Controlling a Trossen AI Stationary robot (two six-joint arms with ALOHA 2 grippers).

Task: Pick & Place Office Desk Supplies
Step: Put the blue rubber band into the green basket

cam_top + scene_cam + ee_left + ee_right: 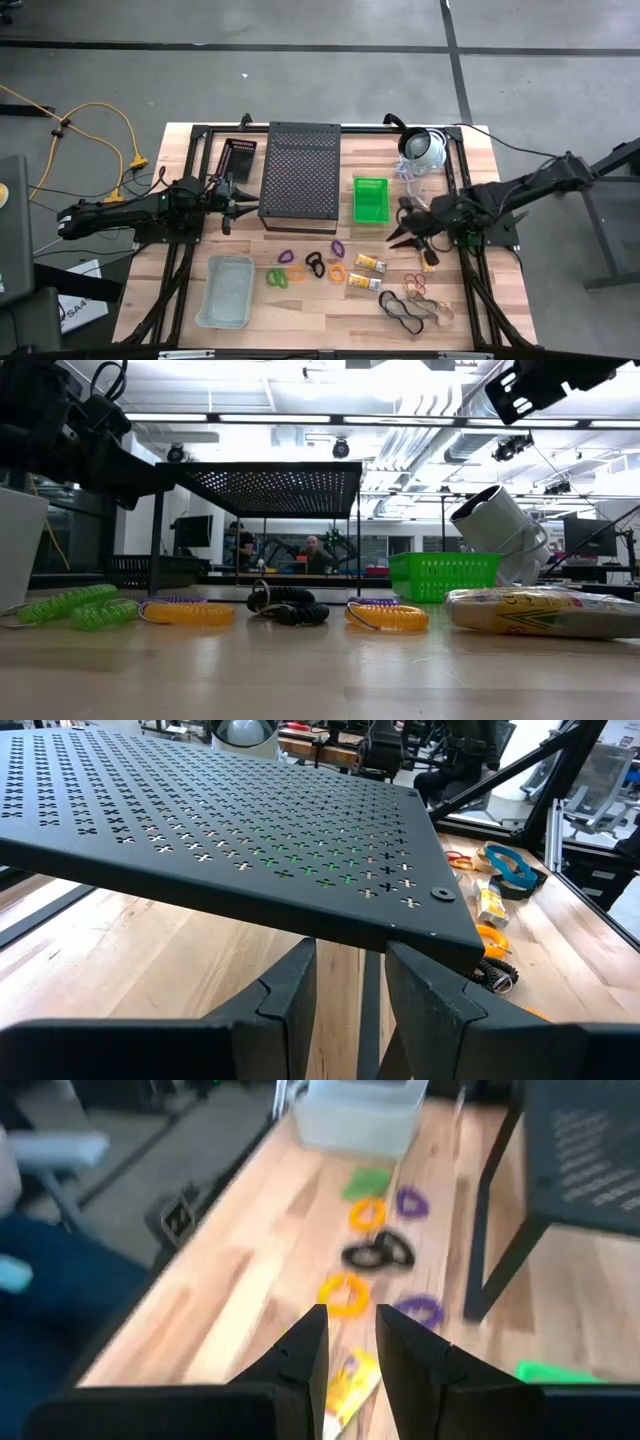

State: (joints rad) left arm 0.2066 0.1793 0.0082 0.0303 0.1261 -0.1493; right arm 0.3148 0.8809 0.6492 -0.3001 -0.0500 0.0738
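The right gripper (350,1342) hangs above the tabletop (310,310) with its jaws a narrow gap apart and nothing between them; it sits just right of the green basket (371,198), above the right end of the row of supplies. The left gripper (350,982) hovers at the left edge of the black perforated stand (300,170), jaws likewise parted by a slim gap and empty, its tips just under the stand's near corner.

The supplies lie loose across the front of the tabletop. From left to right there are green loops (276,277), a purple loop, an orange loop (296,273), black loops (315,264), another purple loop (338,247) and another orange one (337,271). Just right of these lie two yellow-and-white packets (366,264), then red and black rubber bands (408,306) near the front right corner.

A clear empty tray (226,290) sits at the front left. A white dome device (424,148) with a cable rests at the back right, behind the right gripper. A small dark mesh tray (241,157) lies at the back, left of the stand. In the room beyond, people sit at desks
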